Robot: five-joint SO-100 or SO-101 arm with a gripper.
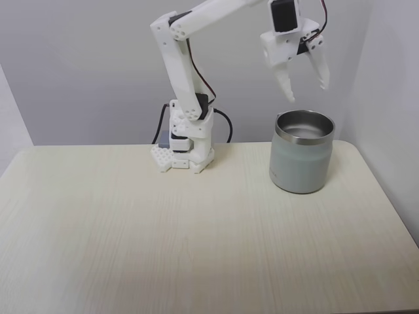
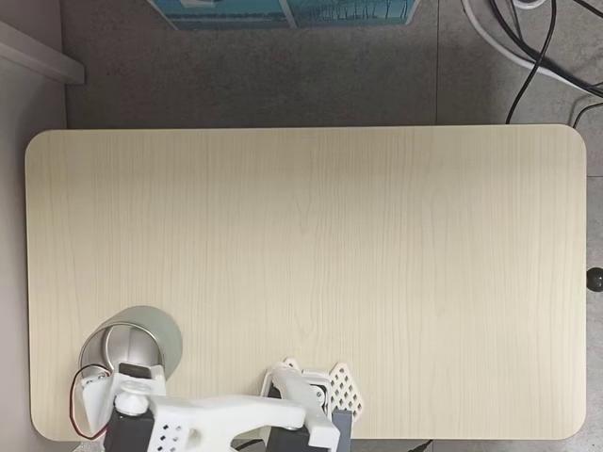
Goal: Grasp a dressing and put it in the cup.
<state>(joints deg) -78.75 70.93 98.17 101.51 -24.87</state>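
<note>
The pale grey-green cup (image 1: pixel 302 160) with its shiny steel rim stands at the back right of the table in a fixed view. My gripper (image 1: pixel 306 91) hangs open directly above its mouth, fingertips a short way over the rim, with nothing between them. In the fixed view from above, the cup (image 2: pixel 149 327) is near the lower left corner, and the white arm (image 2: pixel 236 414) and wrist cover part of its opening. The dressing is out of view; what shows of the cup's interior is bare steel.
The arm's base (image 1: pixel 186 154) is fixed at the table's back edge, left of the cup. The light wooden tabletop (image 2: pixel 311 254) has rounded corners. Cables (image 2: pixel 528 56) and a blue box (image 2: pixel 283 11) lie on the floor beyond it.
</note>
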